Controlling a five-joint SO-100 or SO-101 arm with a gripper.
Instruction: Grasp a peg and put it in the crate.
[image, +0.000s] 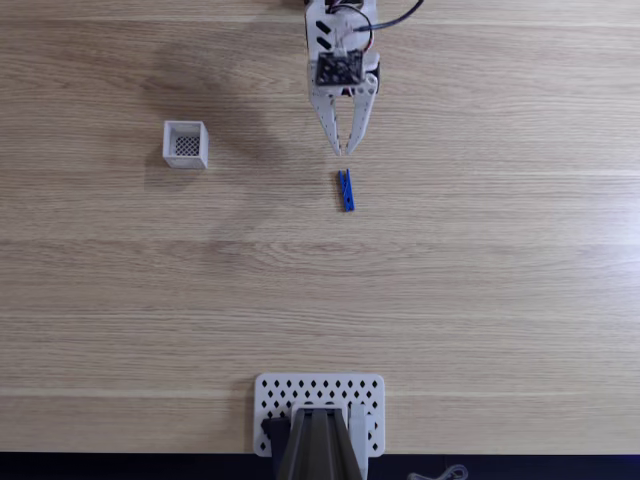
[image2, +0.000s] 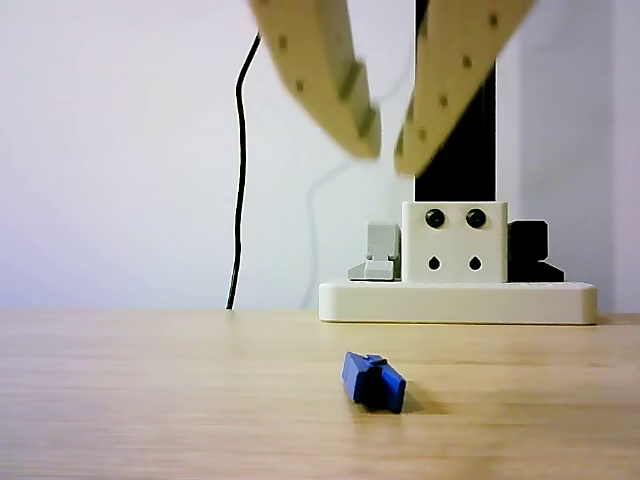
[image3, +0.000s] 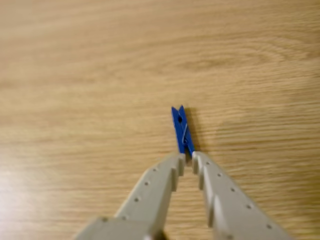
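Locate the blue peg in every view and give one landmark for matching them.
Fixed view: the peg lies on the table right of centre, just below the gripper.
Other view: the peg lies low, right of centre, beneath the raised fingers.
Wrist view: the peg sits centre, just beyond the fingers.
Shared landmark: the gripper, slightly open.
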